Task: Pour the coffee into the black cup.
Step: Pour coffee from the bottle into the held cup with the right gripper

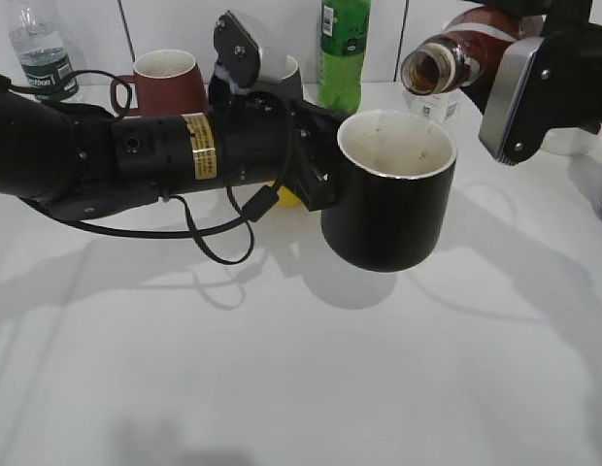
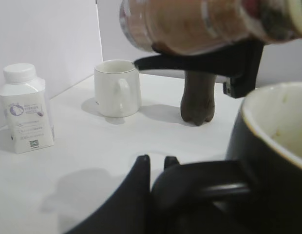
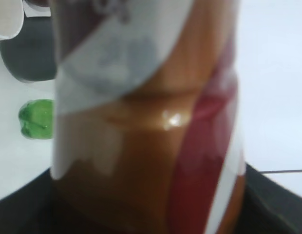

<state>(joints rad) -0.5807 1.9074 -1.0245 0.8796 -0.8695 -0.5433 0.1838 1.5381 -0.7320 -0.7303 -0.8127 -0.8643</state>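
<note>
The blurred coffee bottle [image 3: 146,117] fills the view's middle, its brown body banded white and red. Left of it lie a green bottle [image 3: 36,119] and, farther, a dark mug [image 3: 29,53] on the white counter [image 3: 273,83].

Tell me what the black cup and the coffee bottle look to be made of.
Black cup: likely glazed ceramic; glossy black outside, thick off-white rim and inside with faint stains. Coffee bottle: probably thin plastic; translucent brown neck, shiny printed sleeve in brown, white and red with a highlight in the right wrist view.
</note>
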